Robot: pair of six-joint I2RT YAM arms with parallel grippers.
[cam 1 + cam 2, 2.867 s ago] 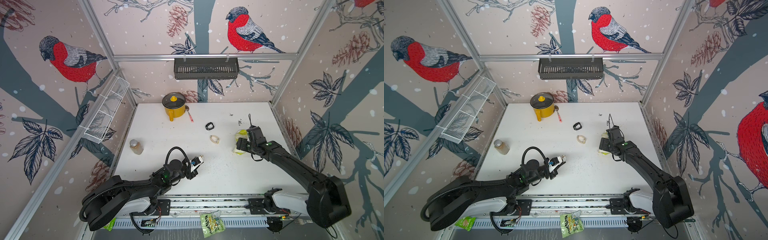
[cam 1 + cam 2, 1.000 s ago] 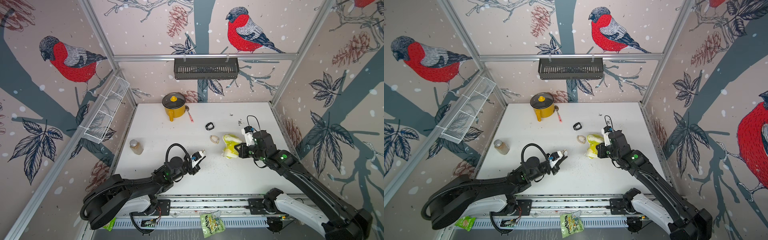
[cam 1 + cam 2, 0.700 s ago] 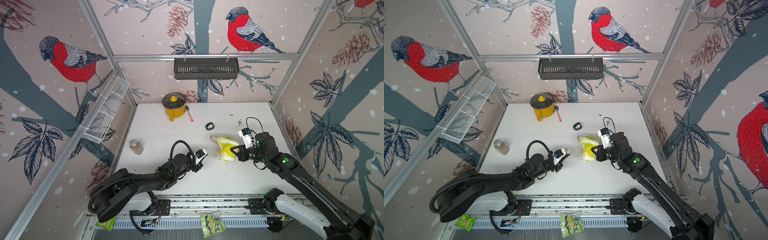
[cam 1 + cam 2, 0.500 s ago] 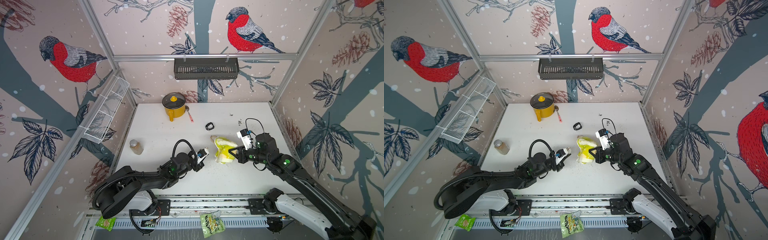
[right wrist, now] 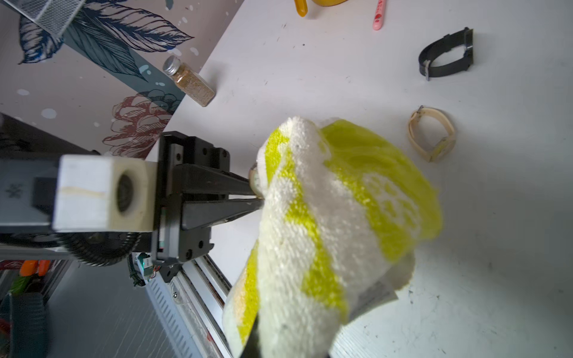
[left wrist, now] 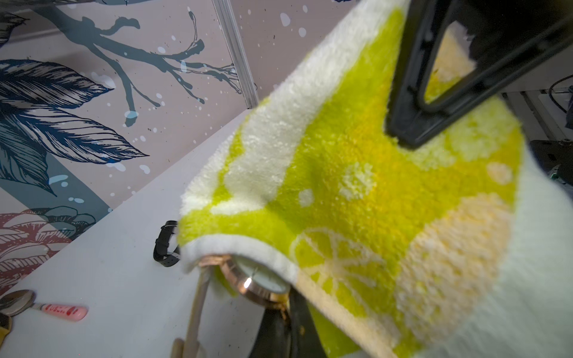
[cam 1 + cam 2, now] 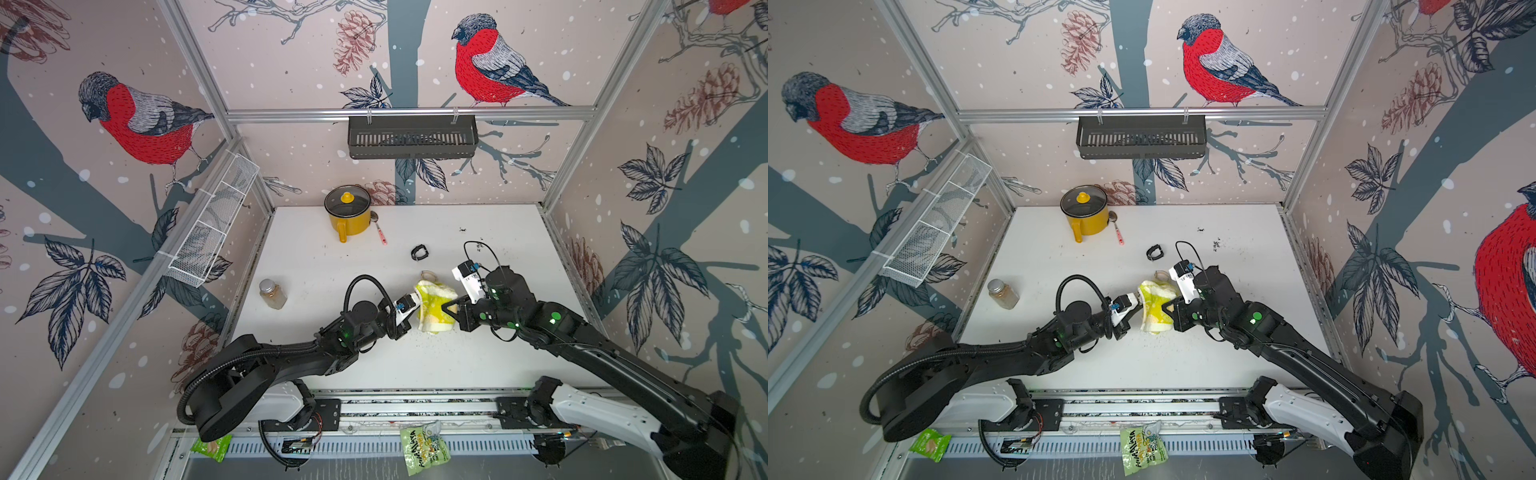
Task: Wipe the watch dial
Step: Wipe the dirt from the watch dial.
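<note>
Under the towel (image 6: 356, 192) edge, the left tool (image 5: 255, 195) pinches the watch (image 6: 263, 280).

I see bright, even light with soft shadows on the white table (image 7: 457, 374), and the towel (image 6: 372, 186) looks blurry up close.

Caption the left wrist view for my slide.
The right hand drapes a lemon-print towel over the rose-gold watch gripped by the left hand; a black watch lies beyond.
</note>
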